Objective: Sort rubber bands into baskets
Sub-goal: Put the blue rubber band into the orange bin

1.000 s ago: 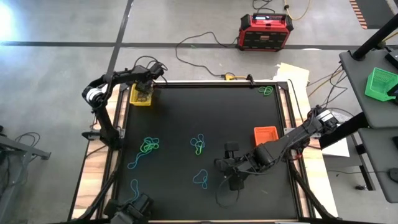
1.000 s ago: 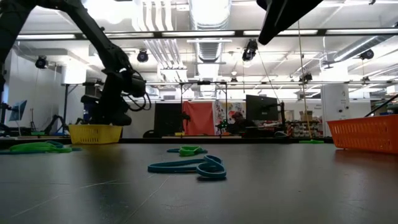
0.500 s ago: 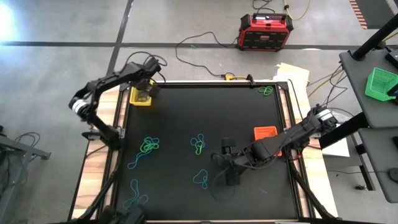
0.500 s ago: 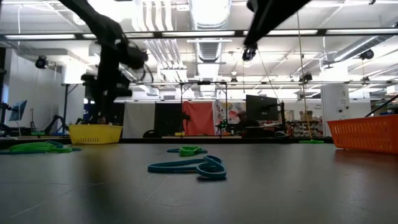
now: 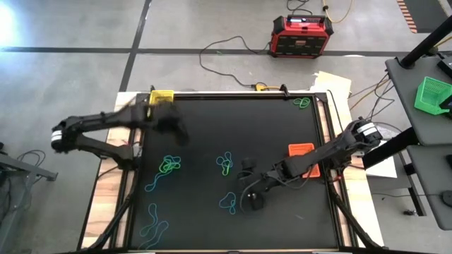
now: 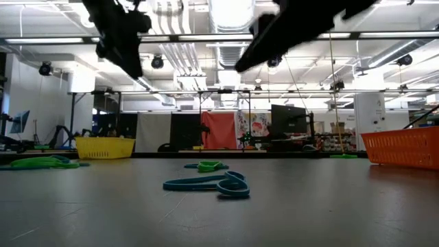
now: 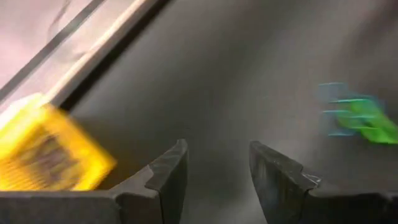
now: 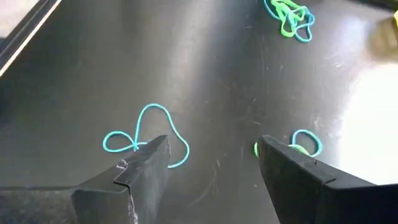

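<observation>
Rubber bands lie loose on the black table: a green and teal bunch (image 5: 169, 166), a blue and green bunch (image 5: 224, 164), a blue one (image 5: 227, 203) and teal ones (image 5: 152, 185) near the left. The yellow basket (image 5: 162, 97) stands at the far left corner, the orange basket (image 5: 301, 152) at the right, and the green basket (image 5: 432, 94) on a side table. My left gripper (image 5: 178, 132) is open and empty above the table, between the yellow basket and the green bunch. My right gripper (image 5: 247, 185) is open and empty, just right of the blue band (image 8: 146, 134).
A green band (image 5: 302, 103) lies at the far right corner. A red and black box (image 5: 301, 35) and cables lie on the floor beyond the table. In the low view, a blue band (image 6: 209, 184) lies nearest, with both arms high above the table.
My left gripper has risen out of the yellow basket and swung toward the table's near edge and middle. My right gripper has gone toward the table's left edge, closer to the blue band. No band has moved.
</observation>
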Robot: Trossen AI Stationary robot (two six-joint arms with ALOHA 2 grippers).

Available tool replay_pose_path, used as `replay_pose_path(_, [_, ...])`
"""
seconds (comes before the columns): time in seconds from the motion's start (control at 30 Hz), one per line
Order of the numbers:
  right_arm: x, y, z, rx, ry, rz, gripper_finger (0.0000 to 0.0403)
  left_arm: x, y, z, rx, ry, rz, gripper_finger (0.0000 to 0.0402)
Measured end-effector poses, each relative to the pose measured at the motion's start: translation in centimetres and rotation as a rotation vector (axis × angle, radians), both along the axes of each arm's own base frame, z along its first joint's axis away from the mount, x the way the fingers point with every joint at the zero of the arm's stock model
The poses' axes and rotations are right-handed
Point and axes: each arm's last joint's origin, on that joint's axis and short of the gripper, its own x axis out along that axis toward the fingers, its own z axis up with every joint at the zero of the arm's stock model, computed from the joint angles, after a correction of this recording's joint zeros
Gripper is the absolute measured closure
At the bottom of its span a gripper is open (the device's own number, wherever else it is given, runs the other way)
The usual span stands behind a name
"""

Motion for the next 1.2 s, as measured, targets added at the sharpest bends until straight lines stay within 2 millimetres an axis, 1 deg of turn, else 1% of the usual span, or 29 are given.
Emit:
replay_pose_path(0.1, [-0.5,-0.1,-1.9,0.085,-0.041,0.034,0.0170,1.0,-4.2,-1.5,0.010,-0.149,-0.126,0.0249])
replay_pose_path(0.23, [-1.0,0.1,-4.8,0.262,-0.085,0.043,0.0170,2.2,-9.5,-4.7,0.030,-0.327,-0.317,0.0249])
replay_pose_path(0.3, [-0.6,0.8,-6.1,0.317,-0.101,0.065,0.0170,2.6,-11.9,-6.2,0.029,-0.419,-0.421,0.0249])
replay_pose_path(0.33, [-0.3,1.3,-6.8,0.327,-0.104,0.071,0.0170,2.8,-13.0,-6.9,0.025,-0.463,-0.467,0.0249])
replay_pose_path(0.43, [0.5,2.3,-9.0,0.337,-0.026,0.063,0.0170,3.1,-15.6,-8.6,-0.001,-0.579,-0.546,0.0249])
replay_pose_path(0.53, [1.6,2.7,-10.1,0.350,0.020,0.027,0.0170,3.2,-17.5,-10.2,-0.012,-0.645,-0.556,0.0249])
replay_pose_path(0.6, [2.3,2.9,-10.3,0.347,0.027,0.019,0.0170,3.3,-18.6,-11.6,0.021,-0.659,-0.520,0.0249])
replay_pose_path(0.67, [2.7,3.1,-10.7,0.327,0.051,0.017,0.0172,3.5,-19.3,-12.5,0.069,-0.679,-0.475,0.0249])
replay_pose_path(0.73, [3.2,3.3,-11.3,0.310,0.071,0.022,0.0176,3.8,-19.7,-13.6,0.106,-0.671,-0.445,0.0249])
replay_pose_path(0.8, [3.6,3.5,-11.7,0.293,0.105,0.020,0.0183,4.0,-19.9,-14.6,0.112,-0.638,-0.451,0.0249])
replay_pose_path(0.9, [4.0,3.7,-12.4,0.262,0.167,0.005,0.0202,4.5,-20.2,-15.4,0.108,-0.624,-0.442,0.0249])
replay_pose_path(0.93, [4.1,3.7,-12.7,0.242,0.192,-0.002,0.0212,4.6,-20.2,-15.6,0.113,-0.614,-0.443,0.0249])
replay_pose_path(1.03, [4.2,3.7,-12.6,0.173,0.217,-0.010,0.0256,4.9,-20.1,-16.2,0.150,-0.593,-0.417,0.0249])
replay_pose_path(1.2, [4.2,3.3,-12.5,0.117,0.220,0.013,0.0363,4.9,-19.6,-16.4,0.245,-0.579,-0.355,0.0249])
